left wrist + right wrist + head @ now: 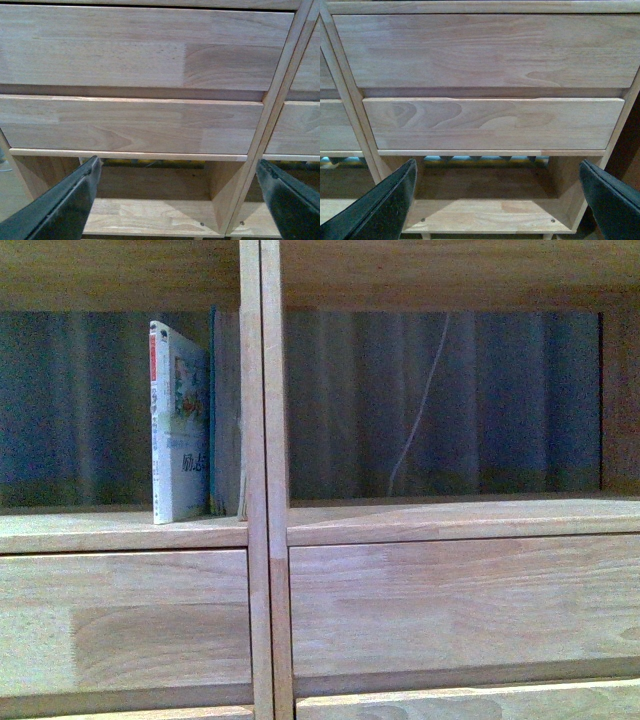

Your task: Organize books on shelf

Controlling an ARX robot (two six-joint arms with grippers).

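The light-wood shelf (265, 540) fills the front view. A thin white paperback (178, 425) with an illustrated cover and red spine mark stands upright in the left compartment. A taller blue-spined book (214, 410) stands right behind it, against the centre divider. Neither arm shows in the front view. My left gripper (177, 200) is open and empty, facing the left column's drawer fronts (130, 125) and a lower open compartment. My right gripper (497, 200) is open and empty, facing the right column's drawer fronts (490, 125) and lower compartment.
The right upper compartment (440, 400) holds no books; a thin pale cord (420, 400) hangs behind its open back. Wide plank drawers (450, 605) run below the book level. The lower compartments (150, 215) in both wrist views hold nothing.
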